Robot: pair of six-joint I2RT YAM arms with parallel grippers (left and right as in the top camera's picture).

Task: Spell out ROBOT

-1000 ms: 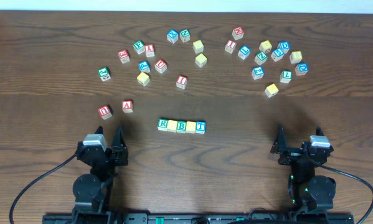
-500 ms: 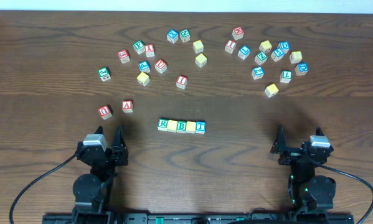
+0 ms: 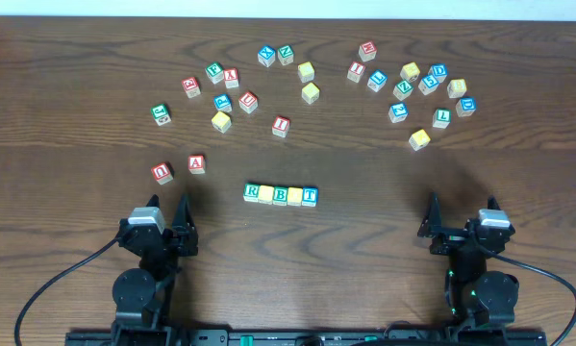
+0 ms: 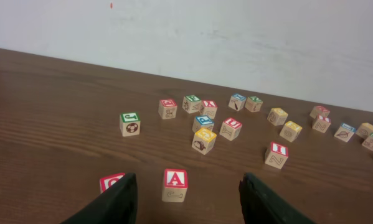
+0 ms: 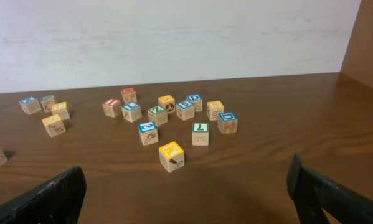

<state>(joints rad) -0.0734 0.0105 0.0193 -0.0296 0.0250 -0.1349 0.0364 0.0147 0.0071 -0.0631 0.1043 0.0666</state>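
We see the ROBOT row (image 3: 281, 195) near the front middle of the table (image 3: 364, 240), between our two arms. It reads green R, plain yellow, green B, plain yellow, blue T, the cubes side by side and touching. Our left gripper (image 4: 188, 180) stands open and holds nothing, with the red A (image 4: 175, 185) on the wood just beyond its fingers, while our right gripper (image 5: 186, 168) gapes wide and empty, and the loose cubes (image 3: 311, 92) lie scattered farther back, well apart from the row.
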